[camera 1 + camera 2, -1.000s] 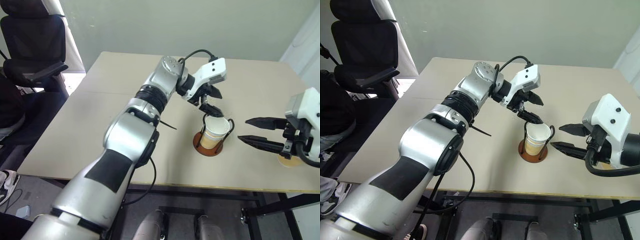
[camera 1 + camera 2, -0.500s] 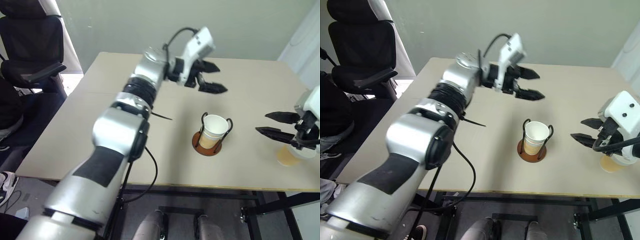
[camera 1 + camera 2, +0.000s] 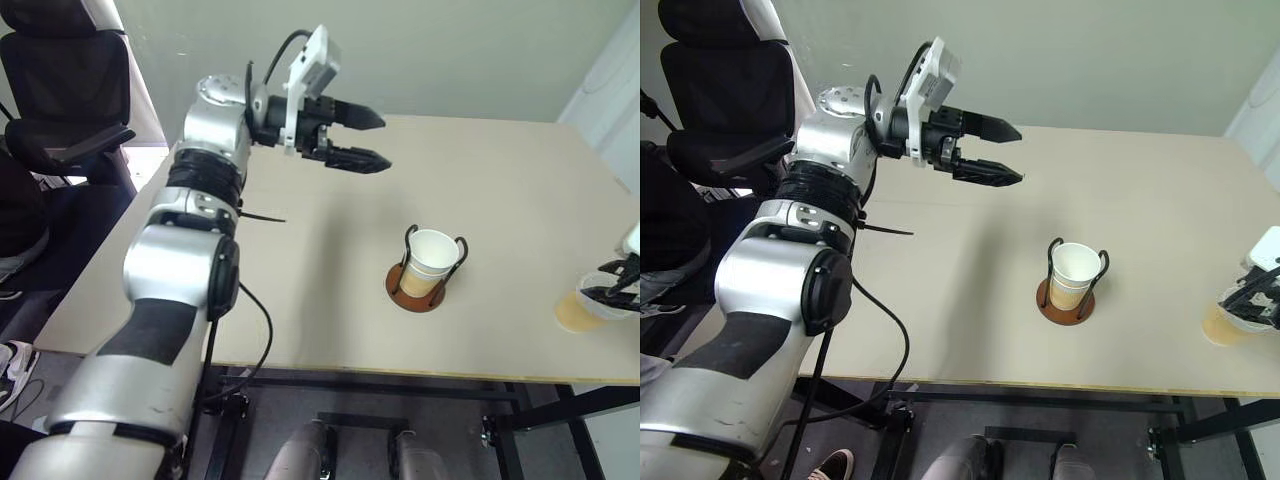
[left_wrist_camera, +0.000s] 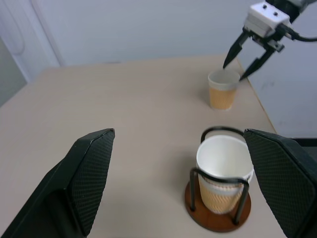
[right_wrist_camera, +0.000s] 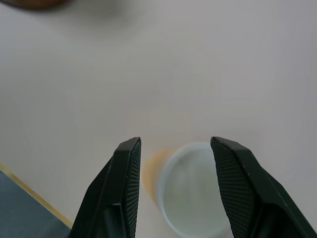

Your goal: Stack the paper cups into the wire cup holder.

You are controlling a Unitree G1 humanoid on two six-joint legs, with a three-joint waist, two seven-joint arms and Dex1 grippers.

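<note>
Centrally on the beige desk [image 3: 500, 200] stood the wire cup holder [image 3: 417, 290], its reddish-brown disc base flat on the surface and its two black wire loops upright, and everything else is placed from it. Inside the holder sat stacked paper cups [image 3: 432, 262], upright, white rim on top; the left wrist view showed a second rim band below the top one, so at least two cups were nested there. Another paper cup [image 4: 222, 89] stood upright on the desk well to the holder's right, near the desk's right front edge and well apart from the holder. The right end effector [image 4: 245, 63] hung just above that lone cup with its two black fingers [image 5: 126, 186] part open above the cup's opening; the fingers were apart and not gripping. The left end effector [image 3: 362, 138] was raised above the desk, up and to the left of the holder and well apart from it, pointing roughly level toward the right, its jaws wide apart and holding nothing. Far left of the holder, beyond the desk's left edge, stood a black office chair [image 3: 70, 90].
</note>
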